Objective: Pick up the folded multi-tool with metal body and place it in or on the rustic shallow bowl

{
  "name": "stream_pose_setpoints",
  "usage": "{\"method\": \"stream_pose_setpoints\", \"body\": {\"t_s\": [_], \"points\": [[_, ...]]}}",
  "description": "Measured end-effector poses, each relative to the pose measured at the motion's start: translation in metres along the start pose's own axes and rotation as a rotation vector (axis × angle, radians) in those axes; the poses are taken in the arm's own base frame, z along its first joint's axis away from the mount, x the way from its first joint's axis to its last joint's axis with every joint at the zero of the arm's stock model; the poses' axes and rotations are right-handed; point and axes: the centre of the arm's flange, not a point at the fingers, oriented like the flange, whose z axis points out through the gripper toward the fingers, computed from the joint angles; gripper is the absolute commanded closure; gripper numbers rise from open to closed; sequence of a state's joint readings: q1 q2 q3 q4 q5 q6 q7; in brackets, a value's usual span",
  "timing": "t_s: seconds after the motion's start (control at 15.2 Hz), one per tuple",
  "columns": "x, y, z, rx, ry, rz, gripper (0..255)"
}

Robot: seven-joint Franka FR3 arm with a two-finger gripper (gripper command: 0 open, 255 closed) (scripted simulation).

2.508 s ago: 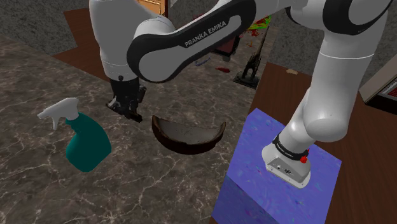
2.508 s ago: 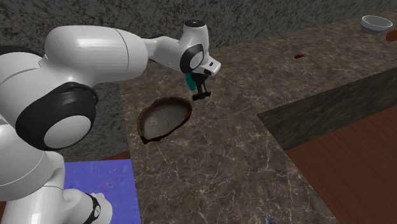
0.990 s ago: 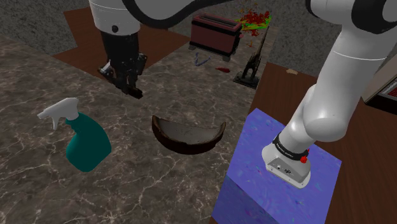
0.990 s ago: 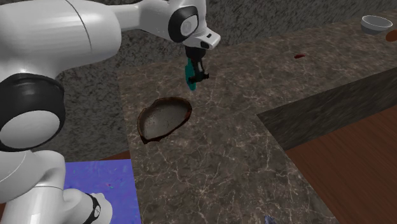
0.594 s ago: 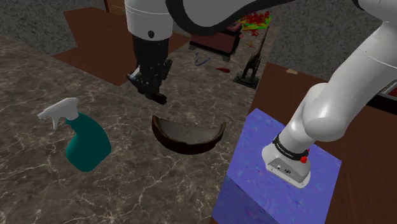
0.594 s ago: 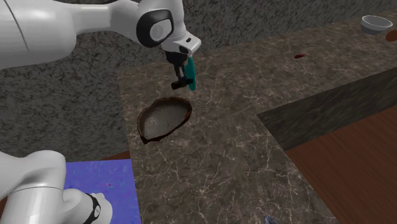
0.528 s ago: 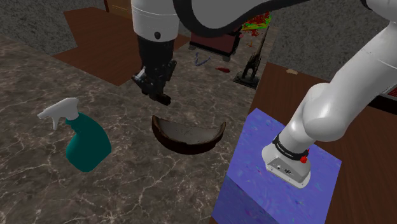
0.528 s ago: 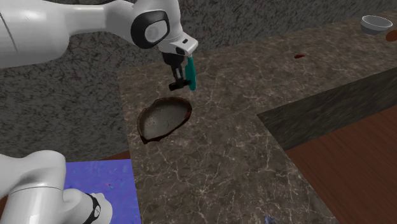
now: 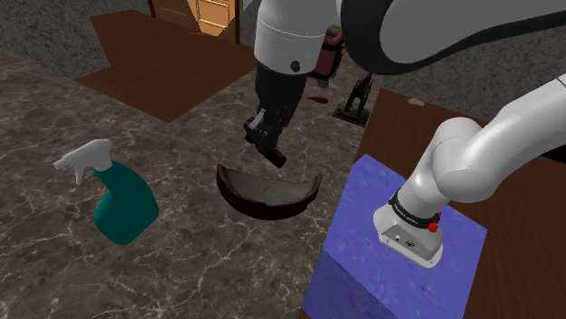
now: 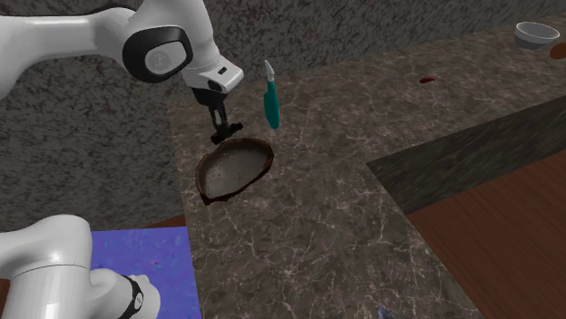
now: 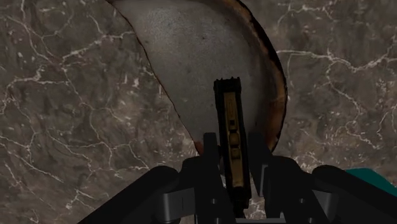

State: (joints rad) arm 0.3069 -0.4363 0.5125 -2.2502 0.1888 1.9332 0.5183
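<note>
A slim folded multi-tool (image 11: pixel 229 118), dark with a brass-coloured inlay, is clasped between my gripper's (image 11: pixel 232 158) two black fingers and sticks out past their tips. Straight below it lies the shallow bowl (image 11: pixel 203 57), grey inside with a brown, rough rim. In the shoulder view my gripper (image 9: pixel 269 150) hangs just above the far rim of the dark brown bowl (image 9: pixel 268 192). In the second exterior view the gripper (image 10: pixel 220 135) is over the bowl's (image 10: pixel 234 169) far edge.
A teal spray bottle (image 9: pixel 122 204) with a white trigger stands on the marble counter to the shoulder view's left of the bowl, also visible upright as the bottle (image 10: pixel 268 101). The blue stand (image 9: pixel 399 263) is at lower right. A black figurine (image 9: pixel 356 98) stands on the counter, beyond the bowl.
My gripper, shut on the multi-tool, rose from the counter beside the spray bottle and swung to the shoulder view's right until it is over the bowl. Bowl and bottle stayed put.
</note>
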Motion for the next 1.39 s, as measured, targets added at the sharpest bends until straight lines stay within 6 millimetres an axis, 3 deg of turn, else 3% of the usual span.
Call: {"method": "stream_pose_setpoints", "body": {"t_s": [0.92, 1.39], "points": [[-0.012, 0.004, 0.072, 0.0, -0.001, 0.001, 255], [-0.012, 0.003, 0.079, 0.001, 0.0, 0.001, 255]]}}
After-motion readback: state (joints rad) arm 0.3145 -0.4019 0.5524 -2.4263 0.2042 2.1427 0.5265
